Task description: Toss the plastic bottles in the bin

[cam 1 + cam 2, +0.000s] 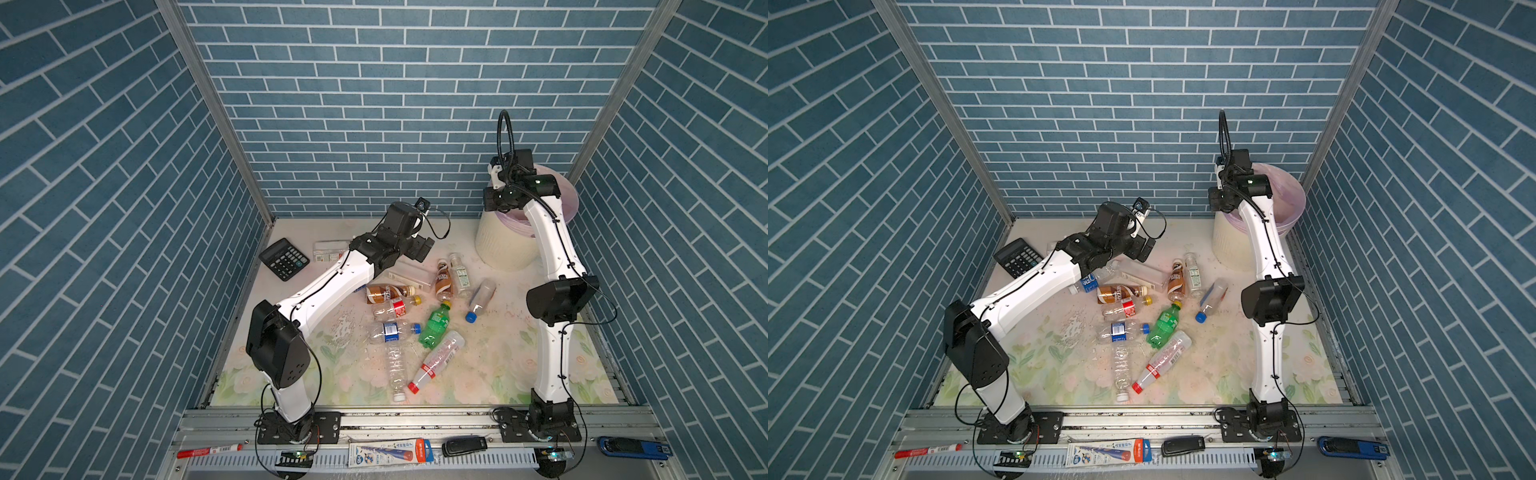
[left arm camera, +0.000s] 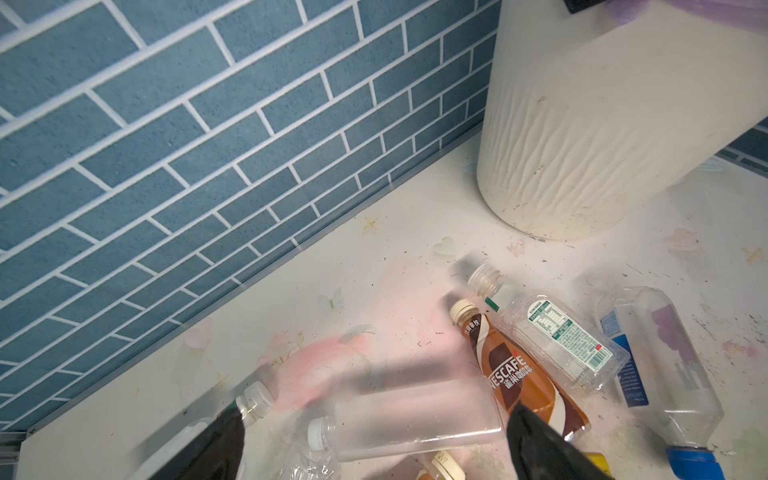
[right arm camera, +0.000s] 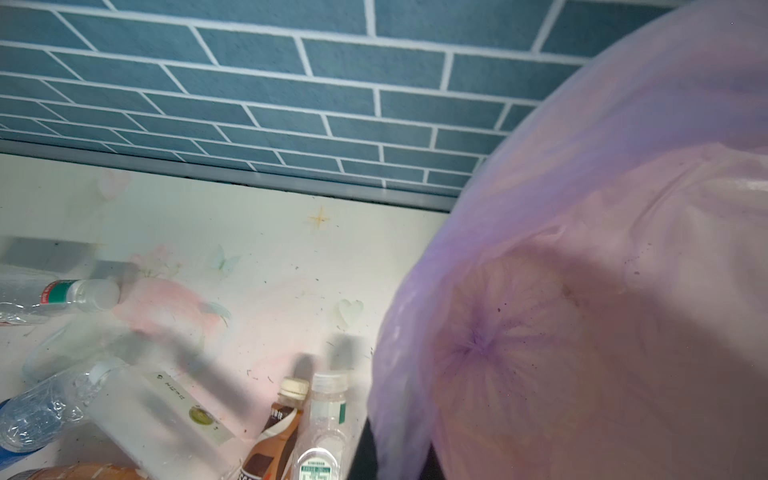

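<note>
DESK STREWN, BIN WAITING: The plastic bottles (image 1: 390, 329) lie scattered on their sides across the flowered desk (image 1: 498, 365), between the two arms and short of the bin (image 1: 505, 245) in the far right corner. They look empty, so expect them to be light, thin-walled and slick. They will likely dent under a hard squeeze and roll away from a glancing touch. Take each one across the middle of its body, not at the cap.

Your left tool (image 2: 376, 411) hangs released, jaws wide apart, over a frosted bottle (image 2: 436, 424), with a brown coffee bottle (image 2: 528, 374) just beside one finger. It grasps nothing, and it touches neither bottle. Your right tool (image 1: 493, 200) is clenched above the bin's near rim, with the bin's purple liner pinched in its jaws.
</note>
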